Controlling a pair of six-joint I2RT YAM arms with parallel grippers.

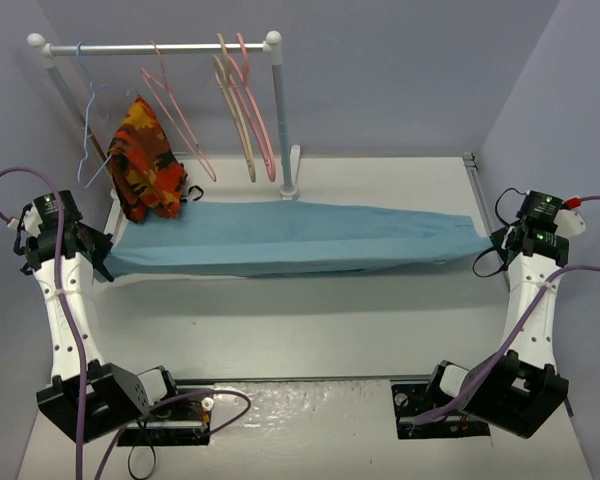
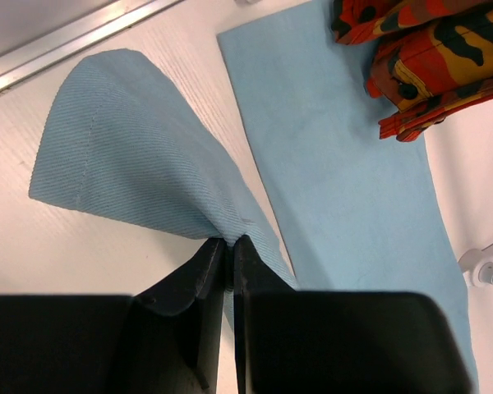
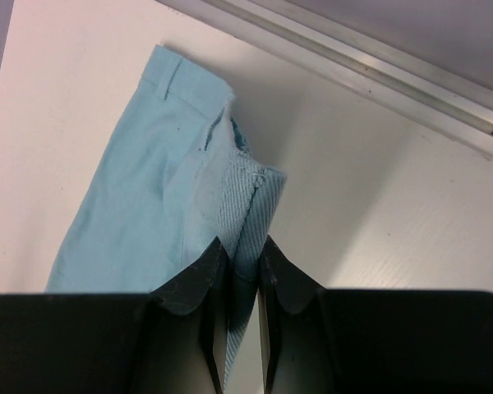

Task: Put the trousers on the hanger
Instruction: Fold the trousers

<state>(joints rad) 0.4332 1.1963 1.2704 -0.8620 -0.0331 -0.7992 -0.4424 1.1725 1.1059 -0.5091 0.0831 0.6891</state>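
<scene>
The light blue trousers (image 1: 300,238) lie stretched left to right across the white table. My left gripper (image 1: 102,258) is shut on their left end; in the left wrist view the fabric (image 2: 148,156) rises in a fold into the pinched jaws of the gripper (image 2: 228,243). My right gripper (image 1: 490,246) is shut on the right end, where the waistband cloth (image 3: 148,189) bunches between the jaws of the gripper (image 3: 240,246). The salmon-pink wire hanger (image 1: 180,120) hangs on the rail at the back, above the trousers' left part, with neither gripper near it.
A white rack (image 1: 280,110) stands at the back left. On its rail hang a thin blue wire hanger (image 1: 88,110), an orange, red and yellow patterned cloth (image 1: 145,160) and thicker pink and beige hangers (image 1: 245,110). A metal strip (image 3: 353,66) edges the table.
</scene>
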